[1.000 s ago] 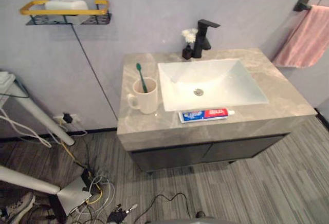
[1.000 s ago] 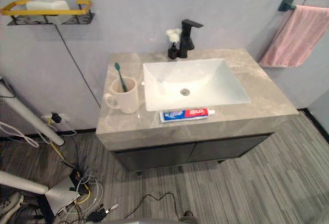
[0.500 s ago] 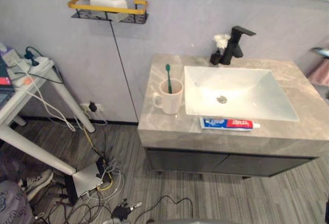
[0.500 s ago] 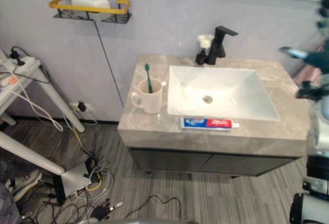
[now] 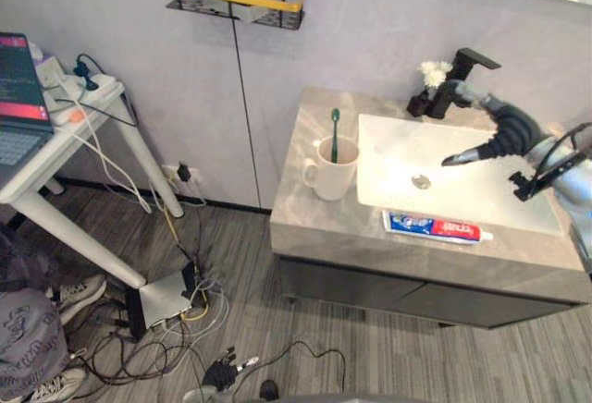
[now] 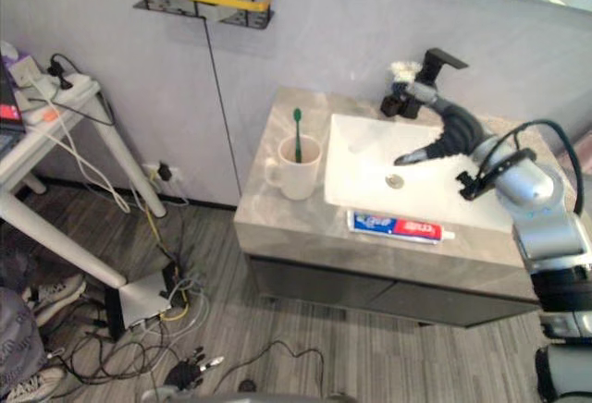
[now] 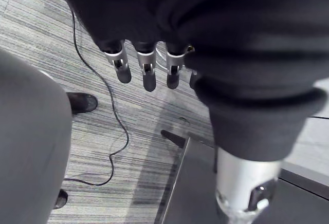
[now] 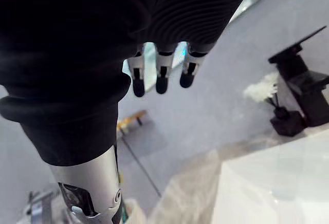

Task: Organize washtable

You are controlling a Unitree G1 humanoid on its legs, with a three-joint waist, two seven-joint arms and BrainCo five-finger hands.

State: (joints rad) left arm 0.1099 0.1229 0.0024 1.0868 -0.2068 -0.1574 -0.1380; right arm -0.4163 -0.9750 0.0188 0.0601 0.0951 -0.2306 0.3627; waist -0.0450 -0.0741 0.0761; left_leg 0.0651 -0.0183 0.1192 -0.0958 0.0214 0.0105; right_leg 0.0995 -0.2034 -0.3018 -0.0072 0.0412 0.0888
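Presently right hand [image 6: 451, 137] hovers over sink [image 6: 365, 167]; toothpaste [image 6: 398, 227] lines its front rim.

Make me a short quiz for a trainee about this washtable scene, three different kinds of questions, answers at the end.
1. True or false: the toothpaste tube lies inside the sink basin.
2. Where does the green toothbrush stand? A) in the white mug B) in a glass jar C) in a drawer
3. Which hand is above the basin, and does it hold anything?
Key: 1. False: it lies on the countertop in front of the basin. 2. A. 3. The right hand, open and empty.
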